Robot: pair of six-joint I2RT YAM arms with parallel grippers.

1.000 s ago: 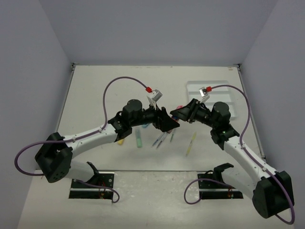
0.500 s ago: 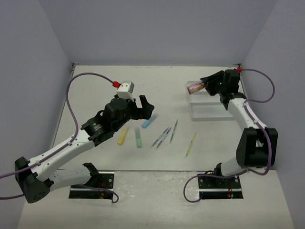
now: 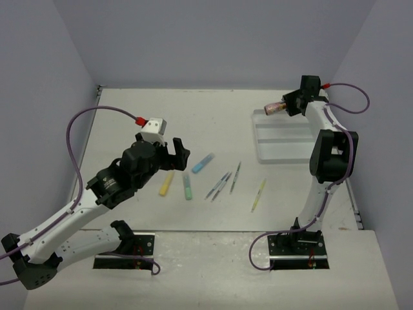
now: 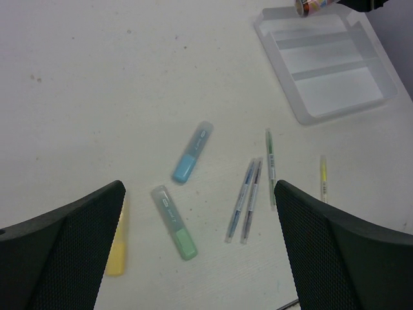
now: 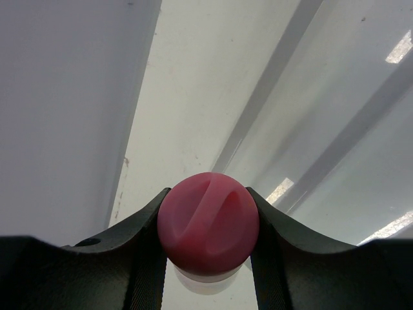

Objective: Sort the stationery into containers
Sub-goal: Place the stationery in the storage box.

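R fingers (image 5: 143,258) pinch pink tube (image 5: 208,223) over tray (image 3: 287,150) far edge, L fingers (image 4: 64,258) spread

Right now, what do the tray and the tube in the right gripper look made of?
The tray: likely white plastic, glossy, with moulded dividers and bright reflections. The tube: the cap looks like smooth matte pink plastic with a moulded step; the body carries print, material unclear.

You face an off-white table (image 3: 129,116), faint specks on its top, lavender-grey back wall (image 3: 213,39) at the table's far edge, left wall (image 3: 32,97) and right wall (image 3: 381,77) flanking the table, soft even light.
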